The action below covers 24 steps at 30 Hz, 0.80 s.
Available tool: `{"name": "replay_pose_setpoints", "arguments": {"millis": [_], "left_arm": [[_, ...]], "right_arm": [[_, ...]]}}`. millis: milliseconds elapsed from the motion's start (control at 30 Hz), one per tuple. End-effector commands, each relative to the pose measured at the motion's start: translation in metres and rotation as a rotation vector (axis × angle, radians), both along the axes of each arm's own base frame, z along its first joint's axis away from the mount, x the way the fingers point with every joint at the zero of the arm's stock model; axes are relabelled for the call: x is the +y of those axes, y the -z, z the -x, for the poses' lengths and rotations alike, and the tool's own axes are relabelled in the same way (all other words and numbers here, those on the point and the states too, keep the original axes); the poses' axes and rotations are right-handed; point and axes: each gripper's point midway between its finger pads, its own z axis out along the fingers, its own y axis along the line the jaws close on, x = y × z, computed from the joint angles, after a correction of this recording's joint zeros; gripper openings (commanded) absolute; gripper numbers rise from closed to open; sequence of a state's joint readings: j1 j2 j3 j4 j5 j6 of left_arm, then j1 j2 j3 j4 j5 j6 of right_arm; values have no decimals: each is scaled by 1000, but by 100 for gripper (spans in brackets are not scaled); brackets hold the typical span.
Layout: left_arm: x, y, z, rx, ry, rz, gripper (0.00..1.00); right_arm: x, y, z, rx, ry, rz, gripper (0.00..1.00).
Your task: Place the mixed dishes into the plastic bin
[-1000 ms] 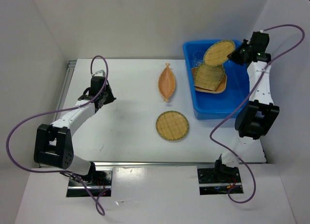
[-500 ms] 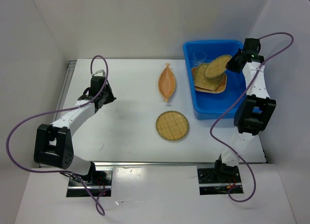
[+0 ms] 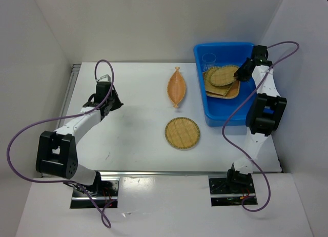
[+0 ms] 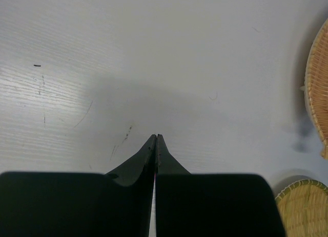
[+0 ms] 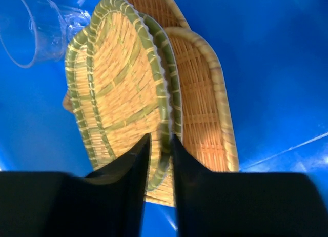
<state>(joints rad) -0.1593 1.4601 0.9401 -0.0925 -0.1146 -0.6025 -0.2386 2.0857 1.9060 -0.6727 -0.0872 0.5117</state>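
Observation:
The blue plastic bin (image 3: pixel 225 113) stands at the back right. Inside it, a green-rimmed round tray (image 3: pixel 223 75) lies on a stack of tan woven trays (image 3: pixel 221 89), beside a clear cup (image 3: pixel 210 59). My right gripper (image 3: pixel 240 73) reaches into the bin. In the right wrist view its jaws (image 5: pixel 160 138) stand slightly open around that tray's (image 5: pixel 115 88) rim, with a gap on one side. A leaf-shaped tray (image 3: pixel 177 86) and a round tray (image 3: pixel 182 133) lie on the table. My left gripper (image 3: pixel 117 104) is shut and empty over the table at the left.
The clear cup (image 5: pixel 36 32) stands upright at the bin's (image 5: pixel 277 67) far end. In the left wrist view the leaf tray (image 4: pixel 318 88) and round tray (image 4: pixel 305 209) show at the right edge. White walls enclose the table.
My right gripper has lowered the green-rimmed round tray from a tilted hold above the bin onto the stack inside. Its jaws have parted. The left arm has not moved.

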Motion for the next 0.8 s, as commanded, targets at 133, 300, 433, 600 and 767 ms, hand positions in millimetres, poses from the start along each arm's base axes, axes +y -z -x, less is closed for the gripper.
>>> {"name": "replay_pose_setpoints", "arguments": {"millis": [133, 300, 433, 600, 767], "left_arm": [[2, -9, -8, -50, -21, 16, 3], [2, -5, -8, -41, -21, 15, 3], [0, -1, -8, -30, -13, 19, 3], [-6, -2, -13, -21, 11, 36, 3], [-16, 0, -17, -6, 95, 31, 12]], "right_arm": [[-1, -4, 11, 35, -6, 68, 43], [-26, -70, 25, -52, 92, 214, 51], [-37, -148, 54, -126, 197, 453, 53], [58, -177, 65, -249, -76, 358, 53], [177, -159, 107, -295, -374, 270, 55]]}}
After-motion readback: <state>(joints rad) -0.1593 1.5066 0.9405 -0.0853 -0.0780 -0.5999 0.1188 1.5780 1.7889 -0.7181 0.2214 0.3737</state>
